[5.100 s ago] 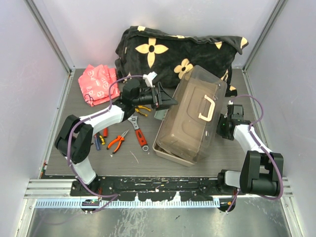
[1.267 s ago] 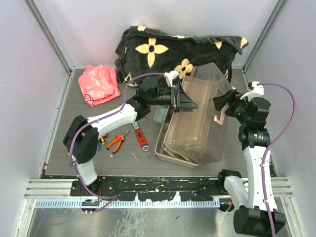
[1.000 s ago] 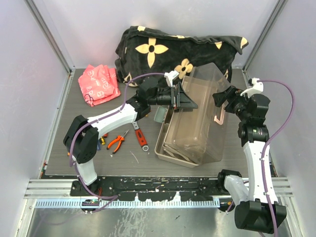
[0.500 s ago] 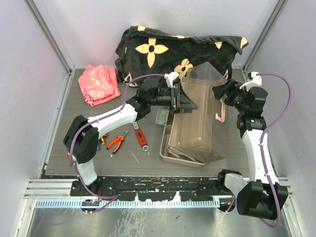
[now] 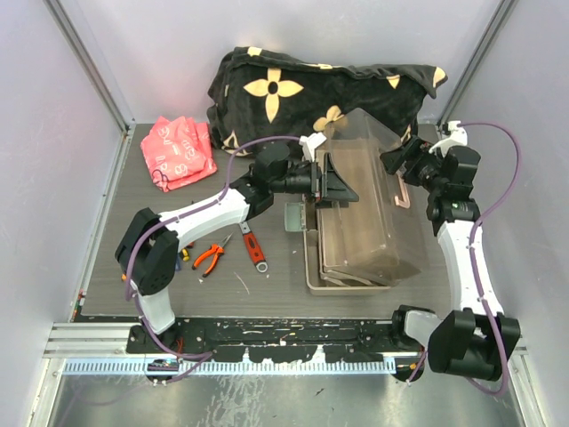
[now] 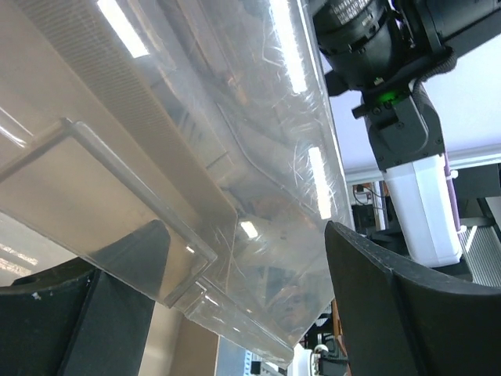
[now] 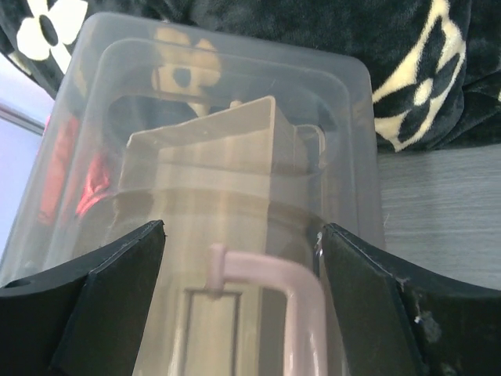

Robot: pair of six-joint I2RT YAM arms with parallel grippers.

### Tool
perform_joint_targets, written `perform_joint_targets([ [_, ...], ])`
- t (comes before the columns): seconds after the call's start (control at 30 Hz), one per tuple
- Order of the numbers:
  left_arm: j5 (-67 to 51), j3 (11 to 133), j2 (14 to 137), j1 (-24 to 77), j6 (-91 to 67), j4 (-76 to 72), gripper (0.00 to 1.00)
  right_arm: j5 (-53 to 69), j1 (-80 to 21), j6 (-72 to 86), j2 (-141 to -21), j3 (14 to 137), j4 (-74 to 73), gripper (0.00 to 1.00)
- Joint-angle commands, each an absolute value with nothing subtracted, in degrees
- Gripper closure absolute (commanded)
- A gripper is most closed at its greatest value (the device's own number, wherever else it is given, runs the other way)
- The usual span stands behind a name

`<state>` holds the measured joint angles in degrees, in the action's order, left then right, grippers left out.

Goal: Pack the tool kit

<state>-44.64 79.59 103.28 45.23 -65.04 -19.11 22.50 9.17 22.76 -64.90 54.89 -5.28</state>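
Observation:
The translucent grey-brown toolbox (image 5: 356, 240) stands right of centre with its lid (image 5: 360, 169) tipped up on edge. My left gripper (image 5: 345, 189) is open, its fingers on either side of the lid's left edge; in the left wrist view (image 6: 243, 301) the clear lid (image 6: 196, 149) fills the gap. My right gripper (image 5: 397, 162) is open at the lid's upper right, by the cream handle (image 5: 403, 191). In the right wrist view (image 7: 239, 301) the handle (image 7: 293, 294) lies between the open fingers (image 7: 86, 294). Red-handled pliers (image 5: 211, 256), a wrench (image 5: 252, 245) and screwdrivers (image 5: 182, 251) lie on the table at left.
A black flower-patterned blanket (image 5: 311, 84) is bunched at the back, right behind the lid, and shows in the right wrist view (image 7: 427, 74). A red packet (image 5: 178, 151) lies at the back left. Grey walls close in both sides.
The toolbox has swung round to lie square to the table and slid right. The lid has come up steeper. My right gripper moved back and up with the handle; the left followed the lid.

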Motion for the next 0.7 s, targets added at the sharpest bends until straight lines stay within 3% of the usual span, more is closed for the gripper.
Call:
perform_joint_targets([
  [0.0, -45.8, 84.6, 101.3, 46.3, -63.6, -28.3, 0.18, 21.5, 7.8, 18.1, -56.7, 60.1, -14.4, 0.12],
  [0.23, -44.7, 88.1, 101.9, 46.4, -62.4, -25.9, 0.18, 19.3, 7.8, 17.1, -47.8, 65.7, -22.5, 0.09],
  [0.67, -41.1, 94.8, 105.1, 46.1, -61.0, -22.3, 0.18, 16.5, 4.4, 6.7, -29.6, 63.3, -36.7, 0.0],
])
